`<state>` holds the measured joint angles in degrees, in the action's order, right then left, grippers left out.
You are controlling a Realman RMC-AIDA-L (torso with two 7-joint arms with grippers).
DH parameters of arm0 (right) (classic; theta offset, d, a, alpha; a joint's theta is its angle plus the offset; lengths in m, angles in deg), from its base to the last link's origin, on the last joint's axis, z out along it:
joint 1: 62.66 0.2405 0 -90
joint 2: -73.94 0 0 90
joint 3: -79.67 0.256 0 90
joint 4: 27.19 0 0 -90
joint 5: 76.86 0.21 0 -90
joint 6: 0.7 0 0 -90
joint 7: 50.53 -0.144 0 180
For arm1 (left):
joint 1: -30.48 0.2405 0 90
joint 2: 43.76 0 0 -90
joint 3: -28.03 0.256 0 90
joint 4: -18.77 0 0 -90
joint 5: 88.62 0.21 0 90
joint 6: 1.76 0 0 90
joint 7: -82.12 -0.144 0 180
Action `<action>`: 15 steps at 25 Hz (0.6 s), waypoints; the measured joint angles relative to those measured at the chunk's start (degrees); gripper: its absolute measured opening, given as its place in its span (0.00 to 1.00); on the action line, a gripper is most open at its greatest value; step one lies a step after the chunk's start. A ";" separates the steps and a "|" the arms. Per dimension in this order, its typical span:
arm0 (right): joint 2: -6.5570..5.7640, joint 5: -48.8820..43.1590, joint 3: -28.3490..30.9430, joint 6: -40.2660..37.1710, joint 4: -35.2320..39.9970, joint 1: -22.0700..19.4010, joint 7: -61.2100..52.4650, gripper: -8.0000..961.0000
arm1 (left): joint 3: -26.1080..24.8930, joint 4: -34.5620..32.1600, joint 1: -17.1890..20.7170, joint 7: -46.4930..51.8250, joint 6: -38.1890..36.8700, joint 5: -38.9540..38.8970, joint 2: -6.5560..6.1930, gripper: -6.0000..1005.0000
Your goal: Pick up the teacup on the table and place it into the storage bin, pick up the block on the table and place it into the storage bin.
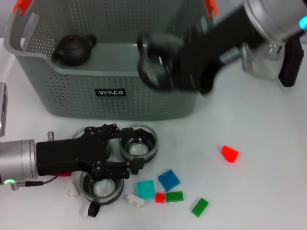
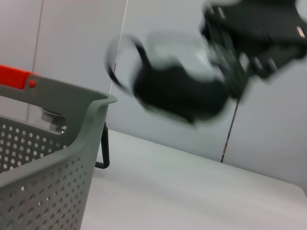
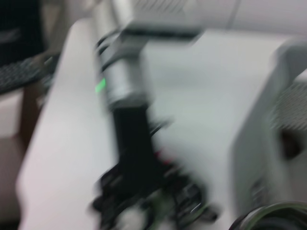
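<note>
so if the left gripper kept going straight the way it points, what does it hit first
Most likely the table top far off to the right, after passing over the glass teacup just ahead of the left gripper, which points toward the robot's right across the table. Depth is unclear, so the fingers may already be above its rim.

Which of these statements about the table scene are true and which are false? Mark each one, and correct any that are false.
1. A dark teapot sits inside the storage bin. True.
2. The right gripper is carrying a glass teacup above the storage bin. True.
3. The left gripper is parked far from the cups. False: it is low over the table among the glass cups in front of the bin.
4. All the blocks on the table are green. False: there are red, blue, teal, green and white blocks.
5. The bin's handle tabs are orange-red. True.
</note>
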<state>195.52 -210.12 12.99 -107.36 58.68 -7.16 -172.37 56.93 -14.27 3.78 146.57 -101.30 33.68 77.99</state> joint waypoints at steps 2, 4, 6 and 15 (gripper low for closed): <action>-0.07 0.66 0.79 4.91 0.41 0.20 -0.17 0.06 | -0.03 0.00 0.15 -0.51 -0.04 0.04 -0.01 0.83; -0.16 1.00 0.88 10.18 -0.04 0.20 -0.33 0.06 | -0.06 0.00 0.21 -0.64 -0.10 0.04 -0.01 0.83; -0.26 1.11 0.71 15.51 -1.54 0.43 -0.41 0.06 | -0.07 -0.01 0.23 -0.65 -0.13 0.05 -0.02 0.83; -1.21 0.72 -1.24 37.25 -21.13 5.42 0.46 0.06 | -0.16 0.57 0.16 -0.70 -0.17 -0.75 0.35 0.83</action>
<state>194.30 -209.41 11.75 -70.11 37.55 -1.74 -171.91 56.77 -13.70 3.94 145.87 -101.47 32.93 78.34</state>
